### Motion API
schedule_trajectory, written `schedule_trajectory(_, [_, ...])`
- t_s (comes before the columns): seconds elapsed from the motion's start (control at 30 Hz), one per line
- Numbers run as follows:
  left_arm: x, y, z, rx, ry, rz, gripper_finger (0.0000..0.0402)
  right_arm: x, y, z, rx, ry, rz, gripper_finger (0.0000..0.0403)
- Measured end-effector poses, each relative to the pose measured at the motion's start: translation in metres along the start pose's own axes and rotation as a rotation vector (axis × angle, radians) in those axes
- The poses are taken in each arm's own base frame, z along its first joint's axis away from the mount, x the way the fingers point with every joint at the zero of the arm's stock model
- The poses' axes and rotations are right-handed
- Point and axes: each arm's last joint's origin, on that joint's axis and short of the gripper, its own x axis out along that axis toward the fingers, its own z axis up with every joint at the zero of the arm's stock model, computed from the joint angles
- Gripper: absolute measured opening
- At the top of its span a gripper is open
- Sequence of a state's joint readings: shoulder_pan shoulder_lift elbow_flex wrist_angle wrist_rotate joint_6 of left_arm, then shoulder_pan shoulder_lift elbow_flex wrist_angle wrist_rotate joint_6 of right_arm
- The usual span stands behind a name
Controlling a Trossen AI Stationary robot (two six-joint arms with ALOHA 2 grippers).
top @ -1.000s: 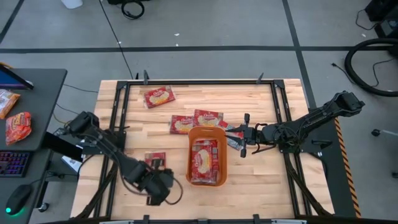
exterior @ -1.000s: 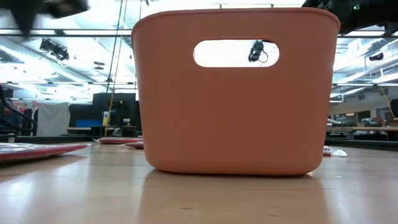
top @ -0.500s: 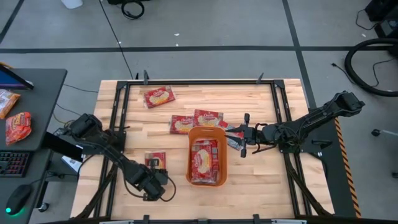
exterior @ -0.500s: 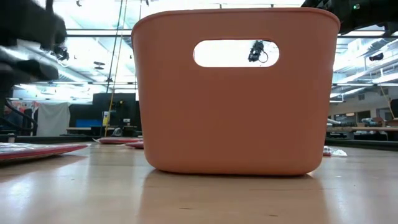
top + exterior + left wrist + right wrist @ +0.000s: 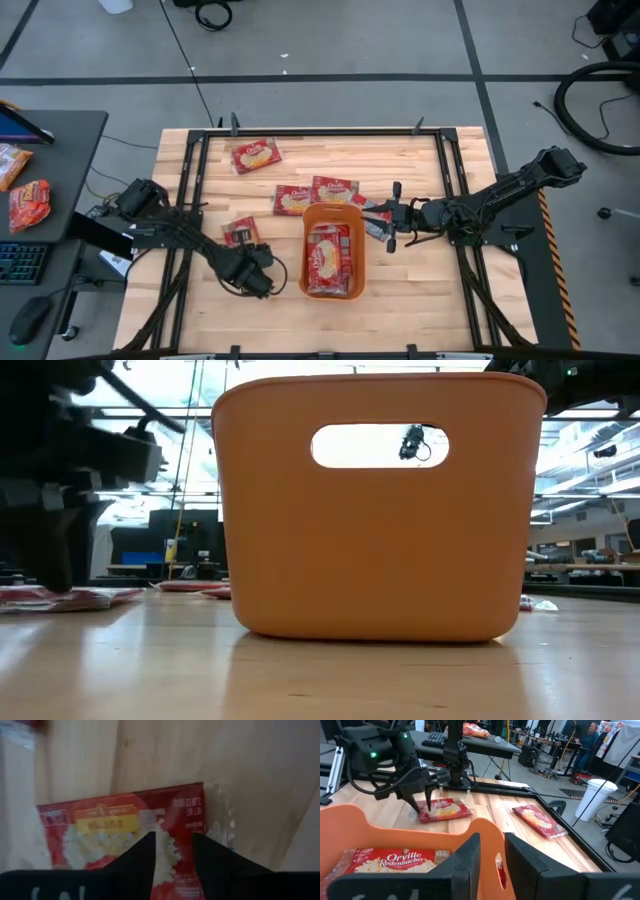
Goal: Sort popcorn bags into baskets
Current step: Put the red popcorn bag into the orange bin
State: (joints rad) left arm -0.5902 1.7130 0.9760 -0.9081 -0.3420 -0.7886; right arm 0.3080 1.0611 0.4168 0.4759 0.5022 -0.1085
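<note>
The orange basket (image 5: 305,250) (image 5: 380,540) (image 5: 395,827) stands mid-table with red popcorn bags (image 5: 328,258) (image 5: 395,860) lying inside. One bag (image 5: 236,231) (image 5: 115,827) (image 5: 447,810) lies flat left of it. My left gripper (image 5: 245,256) (image 5: 173,855) (image 5: 422,806) points down on that bag's near end, narrowly open. My right gripper (image 5: 388,222) (image 5: 492,855) hovers by the basket's far right corner over another bag (image 5: 370,213), its fingers a little apart. Three more bags (image 5: 256,154) (image 5: 295,198) (image 5: 335,188) lie toward the far edge. My left gripper comes from above, pointing down, and sets both fingertips (image 5: 427,806) on the printed face of the bag near its near end (image 5: 172,870). The bag shows between the two fingers, not pinched. It lies flat on the table. My right gripper shows a bit of red (image 5: 499,871) in the narrow gap between its fingers; whether it touches that bag I cannot tell.
A black metal frame (image 5: 300,133) runs along the table's far edge and sides. A side desk (image 5: 60,160) left of the table carries two snack packets (image 5: 30,203) and a keyboard. Bare wood lies near the table's near edge (image 5: 400,300).
My left gripper has moved from the near edge toward the far edge and come down onto the bag left of the basket. That bag has slid toward the far-left and turned slightly.
</note>
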Motion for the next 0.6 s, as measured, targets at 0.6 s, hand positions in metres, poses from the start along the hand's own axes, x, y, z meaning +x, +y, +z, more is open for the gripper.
schedule_trajectory(0.6, [-0.028, -0.017, -0.015, 0.525, 0.050, -0.040, 0.0204, 0.000, 0.001, 0.000, 0.002, 0.004, 0.008, 0.0093])
